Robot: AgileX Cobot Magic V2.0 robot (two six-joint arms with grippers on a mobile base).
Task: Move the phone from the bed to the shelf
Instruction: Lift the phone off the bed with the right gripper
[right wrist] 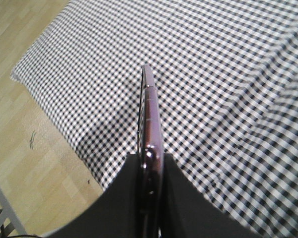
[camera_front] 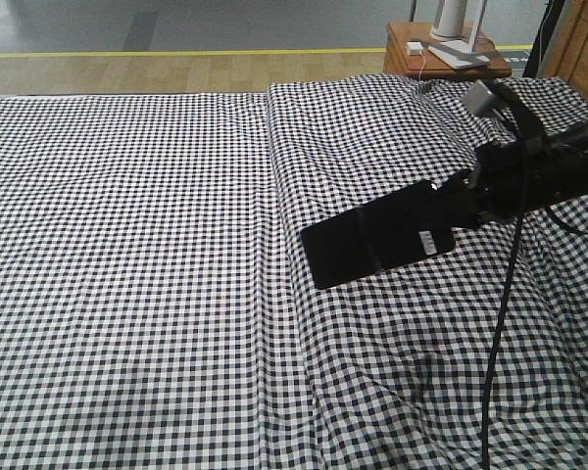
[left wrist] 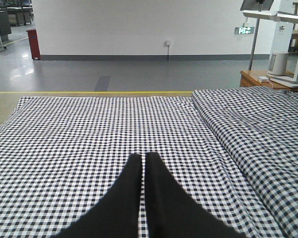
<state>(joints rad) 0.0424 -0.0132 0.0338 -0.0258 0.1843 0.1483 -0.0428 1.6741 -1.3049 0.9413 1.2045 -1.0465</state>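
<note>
The black right arm is reaching in from the right side of the front view, its right gripper [camera_front: 443,211] clamping one end of the thin, glossy black rectangular phone [camera_front: 372,247], so that the slab is jutting out to the left, tilted slightly and hanging clear above the bed [camera_front: 127,245]. A small white sticker [camera_front: 433,241] is showing near the gripped end. In the right wrist view the phone [right wrist: 150,109] is standing edge-on, its pinkish-metallic rim pinched between the two dark fingers [right wrist: 129,193], which are pressing flat on both faces. A black cable [camera_front: 500,323] is drooping from the arm down across the cloth. The left gripper [left wrist: 142,158] is hovering over the bed with its two tapered black fingers closed together, tips touching and nothing between them. The bed is a very wide mattress clad in black-and-white small-check gingham cloth, rumpling into long folds and one ridge running away from the camera. Beyond it, a pale wooden plank floor [camera_front: 176,70] is meeting a yellow line [camera_front: 176,52] and smooth grey flooring [left wrist: 114,74] under a plain white wall [left wrist: 139,25]. A small reddish-brown bedside table [camera_front: 400,61] is standing at the bed's far right corner, carrying a white stand.
</note>
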